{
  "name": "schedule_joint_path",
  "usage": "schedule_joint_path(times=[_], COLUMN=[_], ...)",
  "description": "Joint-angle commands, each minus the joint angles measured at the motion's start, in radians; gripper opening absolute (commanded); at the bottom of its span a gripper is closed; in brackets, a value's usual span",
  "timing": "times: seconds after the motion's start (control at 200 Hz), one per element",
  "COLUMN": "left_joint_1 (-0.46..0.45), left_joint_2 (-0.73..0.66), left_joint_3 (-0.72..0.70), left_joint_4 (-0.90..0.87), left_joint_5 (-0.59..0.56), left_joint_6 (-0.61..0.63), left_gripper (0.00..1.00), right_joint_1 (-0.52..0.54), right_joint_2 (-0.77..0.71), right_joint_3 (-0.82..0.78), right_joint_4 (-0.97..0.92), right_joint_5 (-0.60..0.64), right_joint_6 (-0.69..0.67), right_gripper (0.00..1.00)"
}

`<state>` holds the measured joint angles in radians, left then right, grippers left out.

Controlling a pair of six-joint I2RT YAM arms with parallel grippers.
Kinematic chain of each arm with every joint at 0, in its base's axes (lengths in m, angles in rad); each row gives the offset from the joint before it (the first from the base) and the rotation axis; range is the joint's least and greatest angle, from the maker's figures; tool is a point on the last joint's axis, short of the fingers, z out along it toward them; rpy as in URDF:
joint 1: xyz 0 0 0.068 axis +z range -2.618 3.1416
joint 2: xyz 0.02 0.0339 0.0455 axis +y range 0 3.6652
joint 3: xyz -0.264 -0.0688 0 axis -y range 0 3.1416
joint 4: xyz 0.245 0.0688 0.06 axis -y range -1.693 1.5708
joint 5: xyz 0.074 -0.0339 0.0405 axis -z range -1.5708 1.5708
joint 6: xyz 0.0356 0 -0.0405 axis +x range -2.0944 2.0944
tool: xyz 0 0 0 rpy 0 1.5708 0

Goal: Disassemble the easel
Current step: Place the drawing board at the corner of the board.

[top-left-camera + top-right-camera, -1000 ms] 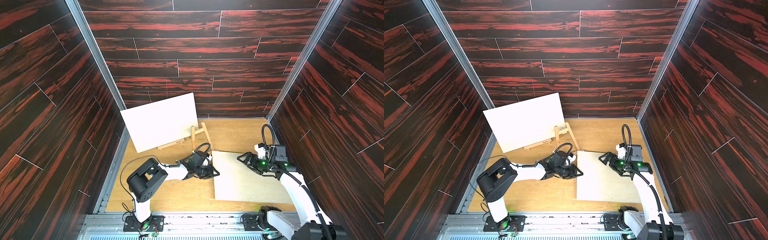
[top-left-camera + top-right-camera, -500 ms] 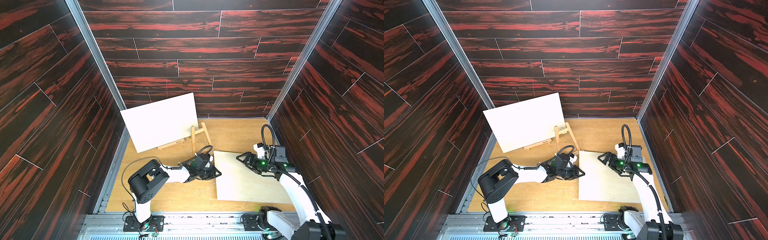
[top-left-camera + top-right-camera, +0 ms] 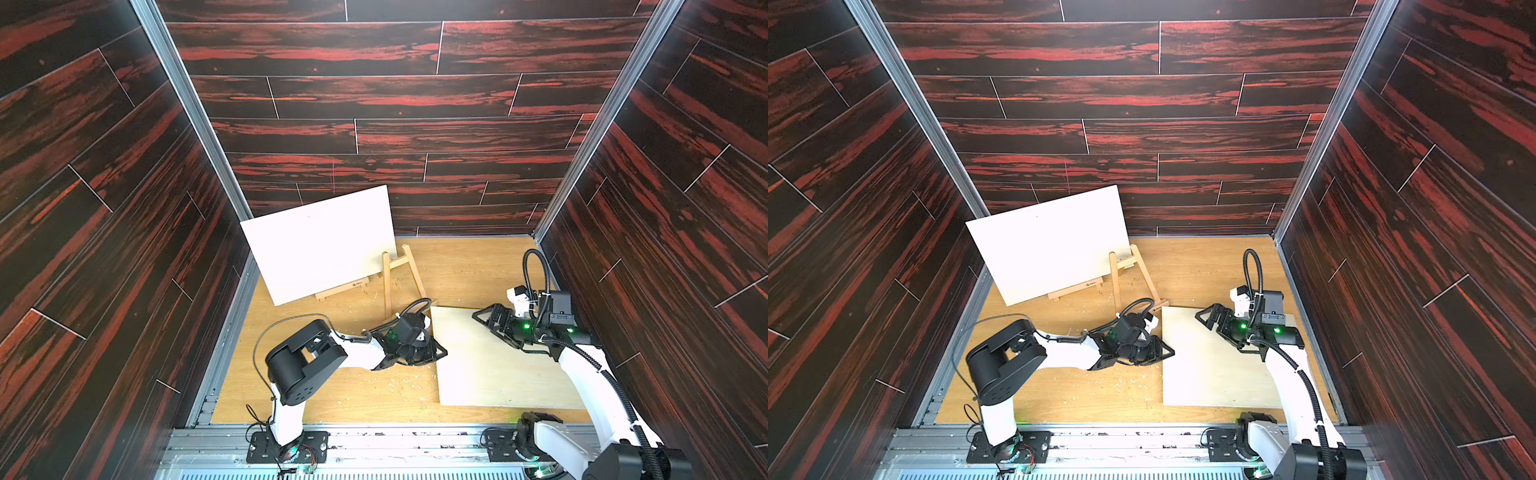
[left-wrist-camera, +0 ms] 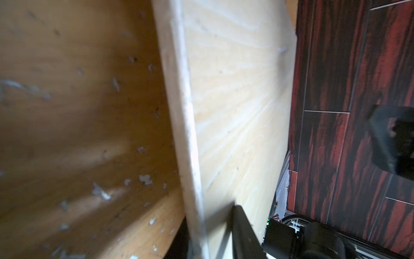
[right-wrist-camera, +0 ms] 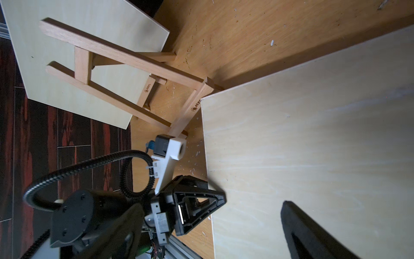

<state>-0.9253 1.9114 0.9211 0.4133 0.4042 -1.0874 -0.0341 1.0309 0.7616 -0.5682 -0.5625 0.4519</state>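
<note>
Easel [image 3: 397,272], a small A-frame of light wood, is standing toward the back of the tan wooden tabletop [image 3: 332,401], left of centre in both top views [image 3: 1128,270]. A white rectangular panel [image 3: 320,243] is leaning upright just beside it, its lower edge sitting on a short wooden ledge. The right wrist view is showing the easel [image 5: 125,56] with its legs running down to a cross bar near the corner of a pale plywood board [image 5: 313,145].

That plywood board [image 3: 498,365] is lying on the right half of the tabletop. The left gripper [image 3: 438,355] is reaching across at table height and pinching the board's left edge. In the left wrist view its dark fingers [image 4: 244,233] are sitting on either side of the board's thick pale edge. Whether that edge is lifting off the tabletop cannot be told.

The right gripper [image 3: 484,318] is hovering over the far part of the plywood board with its fingers spread wide, gripping nothing.

Small pale wood chips [image 3: 395,380] are lying scattered on the tabletop near the left gripper.
</note>
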Motion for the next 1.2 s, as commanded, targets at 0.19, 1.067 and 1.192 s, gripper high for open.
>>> schedule_joint_path(times=[0.19, 1.067, 1.192], left_joint_1=[-0.026, -0.059, -0.061], left_joint_2=[0.043, -0.040, -0.090], left_joint_3=[-0.013, -0.029, -0.040], left_joint_4=[-0.122, -0.227, -0.270], left_joint_5=[-0.179, -0.205, -0.239], left_joint_6=[0.094, 0.096, 0.117], left_gripper=[0.00, 0.81, 0.99], right_joint_1=[-0.004, -0.001, -0.001], right_joint_2=[-0.034, -0.069, -0.068], right_joint_3=[0.000, -0.005, -0.008], right_joint_4=[-0.019, -0.009, -0.004], right_joint_5=[-0.005, -0.025, -0.028], right_joint_6=[0.007, 0.039, 0.037], right_gripper=[0.99, 0.99, 0.99])
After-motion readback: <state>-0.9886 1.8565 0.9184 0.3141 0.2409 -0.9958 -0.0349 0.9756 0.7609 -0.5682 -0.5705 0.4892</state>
